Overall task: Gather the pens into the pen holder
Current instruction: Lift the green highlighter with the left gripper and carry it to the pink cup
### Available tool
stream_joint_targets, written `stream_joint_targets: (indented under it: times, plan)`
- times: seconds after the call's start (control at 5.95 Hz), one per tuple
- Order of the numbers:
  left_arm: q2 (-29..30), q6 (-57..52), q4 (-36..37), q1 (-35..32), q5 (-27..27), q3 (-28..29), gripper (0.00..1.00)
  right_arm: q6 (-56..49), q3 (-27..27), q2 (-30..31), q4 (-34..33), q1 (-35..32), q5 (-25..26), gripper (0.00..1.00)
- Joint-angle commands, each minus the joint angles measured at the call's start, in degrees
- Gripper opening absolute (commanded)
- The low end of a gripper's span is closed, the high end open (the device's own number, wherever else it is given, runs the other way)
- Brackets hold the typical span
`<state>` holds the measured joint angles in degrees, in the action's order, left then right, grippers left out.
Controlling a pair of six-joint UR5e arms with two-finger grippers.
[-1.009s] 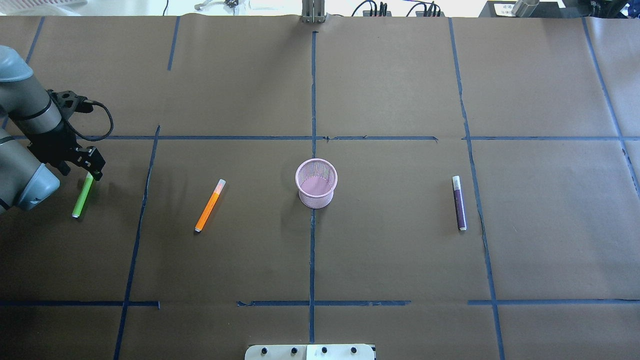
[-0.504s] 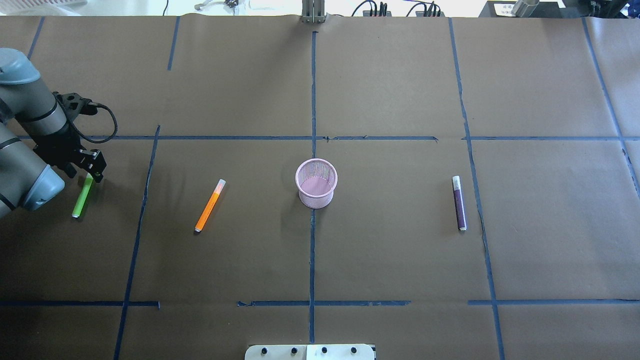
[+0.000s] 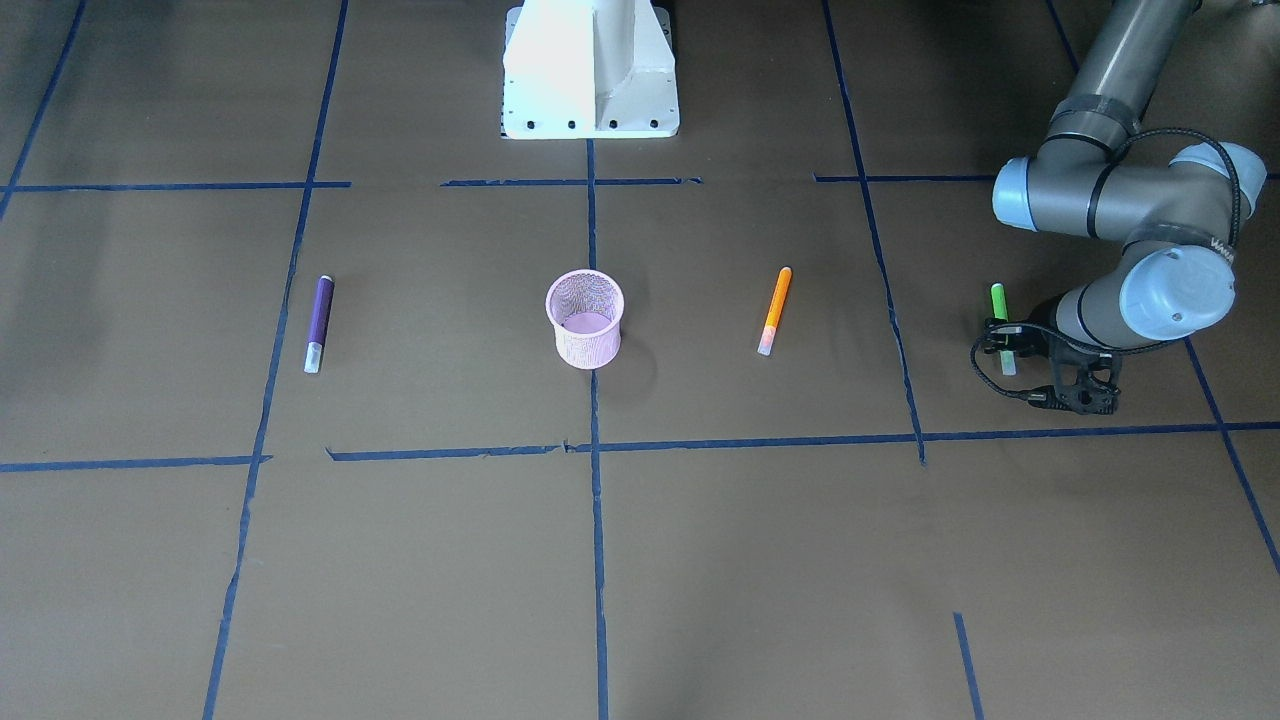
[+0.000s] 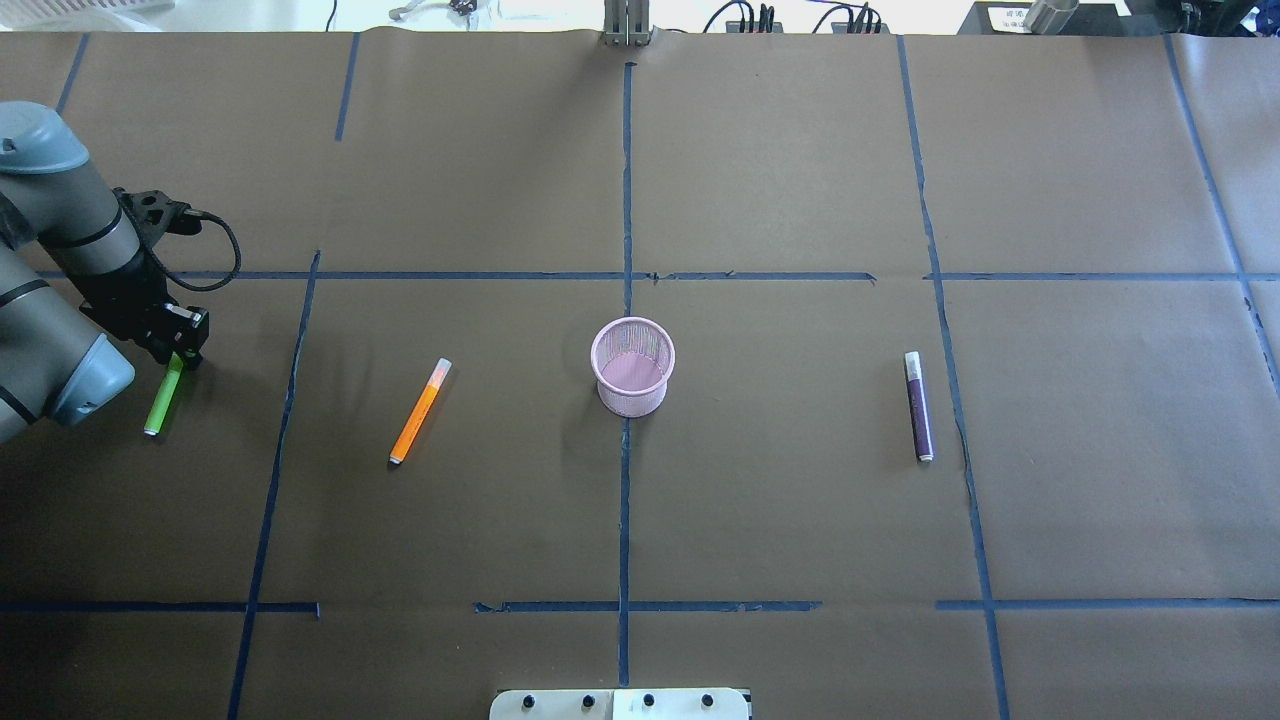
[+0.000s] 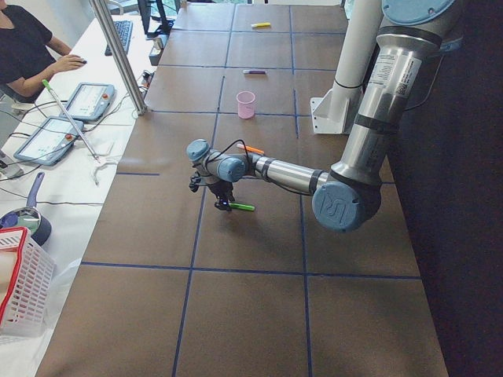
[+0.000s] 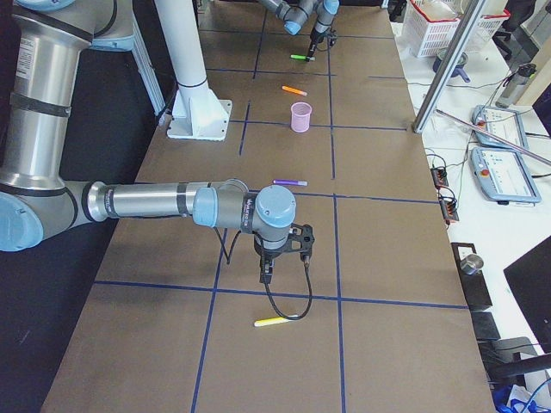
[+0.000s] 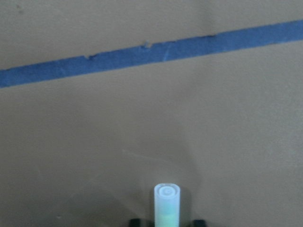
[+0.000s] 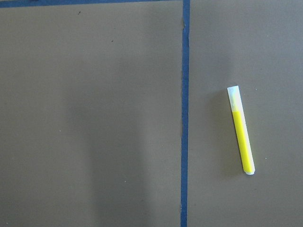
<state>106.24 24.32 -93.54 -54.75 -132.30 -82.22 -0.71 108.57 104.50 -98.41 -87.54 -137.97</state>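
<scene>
Not much to read here tbh, just the UR logo (image 5: 338, 209) on the left arm's blue joint cap (image 5: 350, 206). There's tiny lettering on its wrist ring (image 3: 1221, 246), but it's too blurry to make out.

We get the counter (image 4: 800, 150) from overhead, behind the robot base (image 4: 620, 705), and from the opp. side facing it; both share the pen holder (image 4: 633, 366). Side cams look along it from each end. Wrist cams: v. close, looking down.
</scene>
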Motion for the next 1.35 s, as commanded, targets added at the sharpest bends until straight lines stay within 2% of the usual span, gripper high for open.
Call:
stream_joint_targets:
  times: [0.0, 0.17, 0.5, 0.67, 1.01, 1.18]
  plan:
    - [0.02, -0.24, 0.02, 0.17, 0.02, -0.05, 0.07, 0.0, -0.12, 0.0, 0.06, 0.0, -0.02, 1.0]
    - [0.28, 0.02, 0.02, 0.08, 0.02, -0.75, 0.0, 0.0, -0.2, 0.0, 0.06, 0.0, -0.02, 1.0]
    - [0.2, 0.29, 0.02, -0.01, 0.02, -3.99, 0.0, -0.08, -0.64, 0.09, 0.06, 0.0, -0.71, 1.0]
    - [0.37, 0.64, 0.02, 0.08, 0.02, -7.66, 0.0, -0.08, -0.64, 0.09, 0.06, 0.0, -1.24, 1.0]
    - [1.51, 0.46, 0.2, 0.08, 0.37, -20.03, 0.0, -0.52, 0.05, 0.09, 0.24, 0.0, -1.42, 1.0]
    - [6.22, 0.81, 0.37, 2.08, 4.03, -24.09, 0.0, -0.44, -0.03, 0.09, 0.59, 0.09, -1.42, 1.0]
